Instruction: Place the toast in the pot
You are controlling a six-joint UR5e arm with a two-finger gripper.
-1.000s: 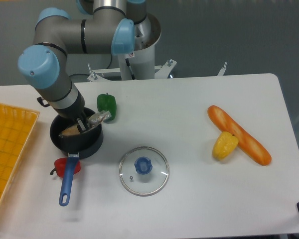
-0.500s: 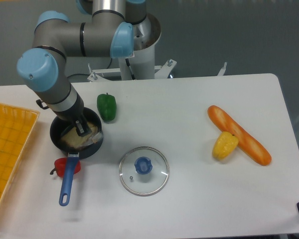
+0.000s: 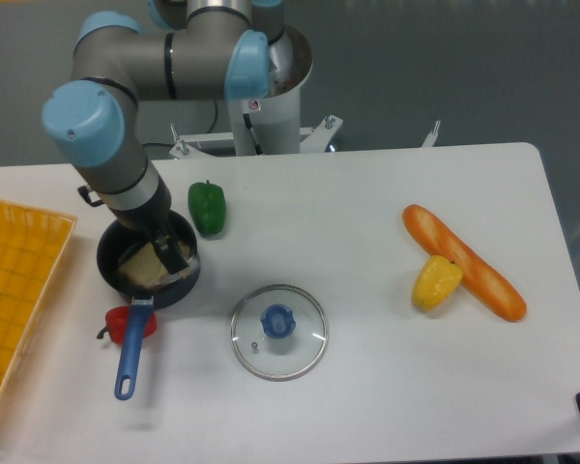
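1. The toast (image 3: 145, 268), a thin, flat, pale beige slice with a browner crust edge, lay inside the pot, tilted a little, with one side against the pot's left inner wall.
2. The pot (image 3: 181, 287), a small round black saucepan with low sides, stood near the left end of the white table (image 3: 367, 203); its long blue handle (image 3: 130, 352) pointed toward the table's front edge.
3. The two-finger gripper (image 3: 171, 252) reached down into the pot over the toast's right edge. Its dark fingers sat close together (the view did not show whether they were pinching the slice or merely parted above it, so its state could not be told).
4. The grey arm with pale blue joint caps (image 3: 111, 135) rose from the gripper toward the base behind the table.
5. A red toy pepper (image 3: 141, 325) lay just in front of the pot, partly under the blue handle.
6. A green toy pepper (image 3: 208, 206) stood just beside the pot's far right rim.
7. A round glass lid with a blue knob (image 3: 278, 331) lay flat to the right of the pot, apart from it.
8. A yellow woven tray (image 3: 14, 290) sat at the table's left edge.
9. Well apart on the right, a long orange baguette (image 3: 474, 269) lay diagonally, with a yellow corn piece (image 3: 436, 281) touching its left side.
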